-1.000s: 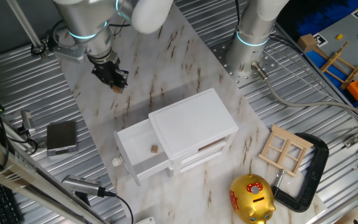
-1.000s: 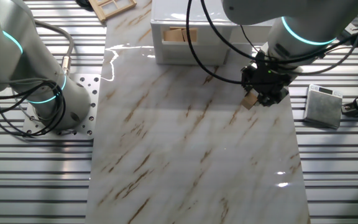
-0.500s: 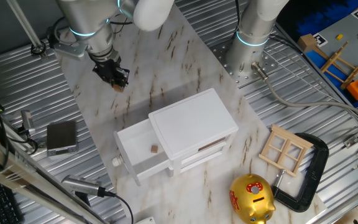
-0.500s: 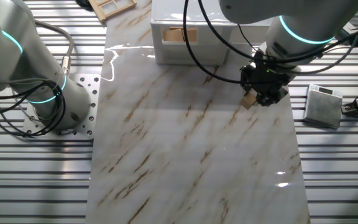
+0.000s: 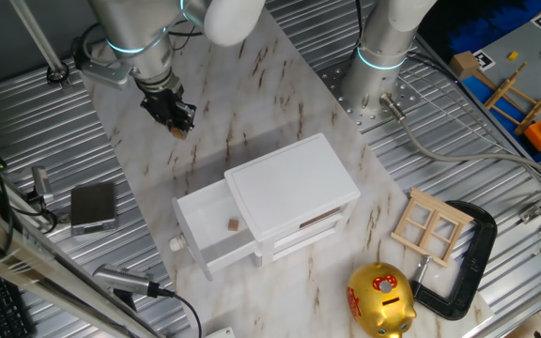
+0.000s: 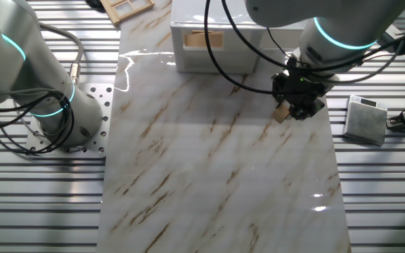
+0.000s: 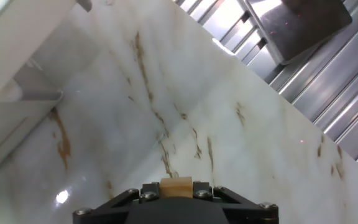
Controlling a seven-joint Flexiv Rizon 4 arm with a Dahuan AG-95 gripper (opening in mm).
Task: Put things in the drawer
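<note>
The jaws of the gripper (image 5: 176, 124) are closed on a small wooden block (image 6: 281, 114). In the hand view the block (image 7: 175, 186) sits right between them, above the marble counter (image 6: 209, 176). Since a moment ago the arm has stayed still, and the block is still off the counter now. The open drawer (image 5: 202, 227) is well apart, with one block (image 5: 234, 224) already inside. Next it probably needs carrying over there.

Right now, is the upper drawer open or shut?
Open: the upper drawer is pulled out of the cabinet, with one wooden block lying inside.
</note>
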